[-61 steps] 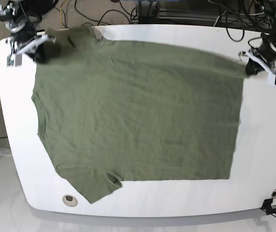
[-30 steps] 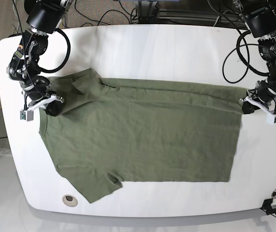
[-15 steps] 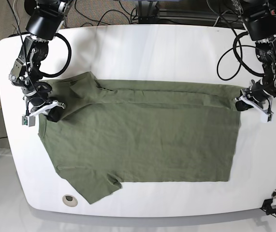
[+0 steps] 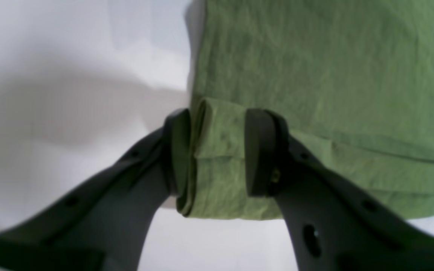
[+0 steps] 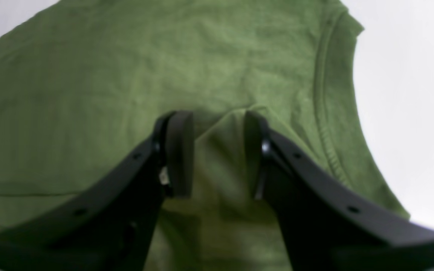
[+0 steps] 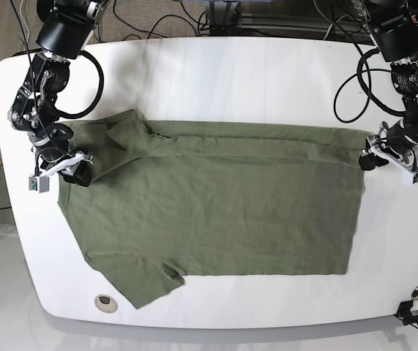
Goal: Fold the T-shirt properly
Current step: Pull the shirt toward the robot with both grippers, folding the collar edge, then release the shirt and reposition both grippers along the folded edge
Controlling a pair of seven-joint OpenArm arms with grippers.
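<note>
1. Two seconds back both arms were holding the far edge of the T-shirt [image 6: 216, 205] up at the back of the table [image 6: 216, 69]. Now that edge is folded over toward the front, and a doubled band runs across the top of the cloth.
2. Half a second back the grippers were pinched on the fold's two ends. Now the jaws have parted. In the left wrist view the left gripper [image 4: 217, 150] stands with its fingers [image 4: 264, 150] apart, and the folded hem corner sits loose between them, against one pad.
3. In the right wrist view the right gripper [image 5: 217, 154] is also spread, with a raised pucker of cloth beside the ribbed neck [image 5: 324, 109] between its fingers and not squeezed.
4. In the base view the shirt lies flat in the middle of the white table, neck end on that view's left and hem on its right. The lower sleeve [image 6: 146, 281] pokes out toward the front edge.
5. For room, there is a broad bare strip behind the fold and bare table on both sides beyond the grippers. The front margin is narrower, with a round dark fitting [image 6: 105, 302] near the sleeve.
6. Cables [image 6: 355, 88] trail over the back edge behind the arms.
</note>
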